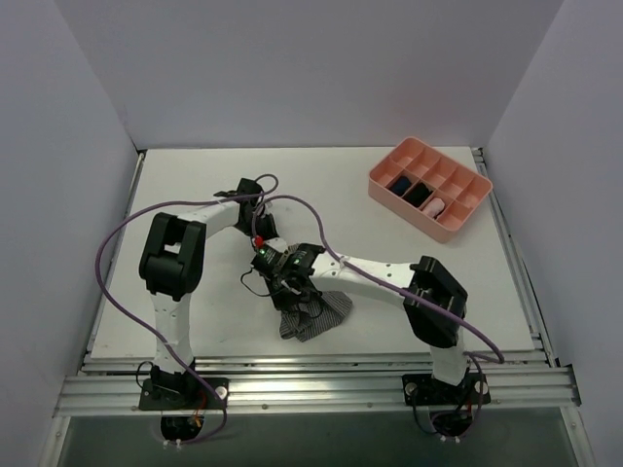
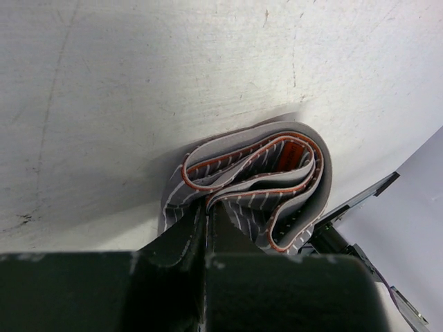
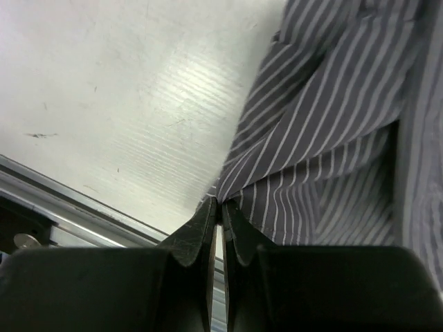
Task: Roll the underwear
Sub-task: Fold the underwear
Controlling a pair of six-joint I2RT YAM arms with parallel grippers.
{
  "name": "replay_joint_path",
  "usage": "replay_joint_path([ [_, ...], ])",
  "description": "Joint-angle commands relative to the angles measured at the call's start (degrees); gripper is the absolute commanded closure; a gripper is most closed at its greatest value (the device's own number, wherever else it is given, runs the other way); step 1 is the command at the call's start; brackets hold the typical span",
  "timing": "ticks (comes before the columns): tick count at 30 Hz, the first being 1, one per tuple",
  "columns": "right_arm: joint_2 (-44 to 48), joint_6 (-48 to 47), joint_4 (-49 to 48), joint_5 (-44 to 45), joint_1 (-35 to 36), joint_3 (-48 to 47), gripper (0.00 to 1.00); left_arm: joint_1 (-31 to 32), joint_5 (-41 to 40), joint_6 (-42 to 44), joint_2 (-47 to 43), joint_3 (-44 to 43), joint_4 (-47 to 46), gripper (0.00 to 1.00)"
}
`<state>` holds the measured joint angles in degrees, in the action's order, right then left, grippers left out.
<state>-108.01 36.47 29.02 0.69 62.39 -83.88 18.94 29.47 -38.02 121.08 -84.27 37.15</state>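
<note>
The underwear (image 1: 316, 316) is a grey striped cloth near the table's front middle, bunched under both grippers. My left gripper (image 1: 274, 273) is shut on it. In the left wrist view the jaws (image 2: 208, 209) pinch the folded waistband with orange trim (image 2: 277, 169), which curls in several layers just above the table. My right gripper (image 1: 295, 294) is shut on an edge of the striped cloth (image 3: 325, 131). In the right wrist view its tips (image 3: 220, 203) meet on the hem. The two grippers are close together.
A pink divided tray (image 1: 409, 212) stands at the back right and holds a blue bundle (image 1: 399, 182), a dark bundle (image 1: 417, 195) and a pink bundle (image 1: 435, 206). The table's front rail (image 3: 76, 207) lies just beyond the right gripper. White walls close in the sides.
</note>
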Motion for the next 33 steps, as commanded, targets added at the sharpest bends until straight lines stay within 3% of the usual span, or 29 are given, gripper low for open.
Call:
replay_joint_path([
  [1, -4.40, 1.59, 1.93, -2.36, 1.59, -2.17, 0.99, -0.39, 1.02, 1.28, 0.65, -2.39, -1.38, 0.98],
  [13, -6.52, 4.13, -0.01, -2.01, 4.40, 1.61, 0.99, -1.98, 0.76, 4.62, 2.75, -6.69, 2.13, 0.97],
  [17, -3.98, 5.45, 0.25, -1.13, 4.49, 3.45, 0.94, -1.98, 0.50, 8.13, 4.17, -10.38, 5.30, 0.97],
  [19, -2.74, 6.42, 1.04, -0.86, 4.41, 3.98, 0.90, -1.98, 0.85, 8.75, 4.26, -10.92, 6.18, 0.95],
  [22, 0.33, 7.74, 2.71, 2.12, 4.23, 3.20, 0.72, -1.98, 0.50, 9.54, 3.30, -10.74, 7.41, 0.88],
  [23, 1.99, 8.26, 3.58, 2.73, 3.88, 3.02, 0.70, -1.98, 0.50, 9.72, 2.77, -10.39, 7.50, 0.86],
  [25, 3.76, 8.97, 4.20, 3.44, 3.35, 2.84, 0.69, -1.98, -0.55, 9.90, 1.19, -9.69, 7.76, 0.76],
  [28, 6.92, 10.20, 3.95, 3.27, 1.86, 4.94, 0.69, -1.98, -1.00, 10.42, -0.22, -9.33, 8.12, 0.69],
  [33, 10.71, 11.78, 0.00, 2.22, -2.17, 11.09, 0.69, -2.50, -1.61, 11.04, -0.14, -9.77, 7.86, 0.64],
])
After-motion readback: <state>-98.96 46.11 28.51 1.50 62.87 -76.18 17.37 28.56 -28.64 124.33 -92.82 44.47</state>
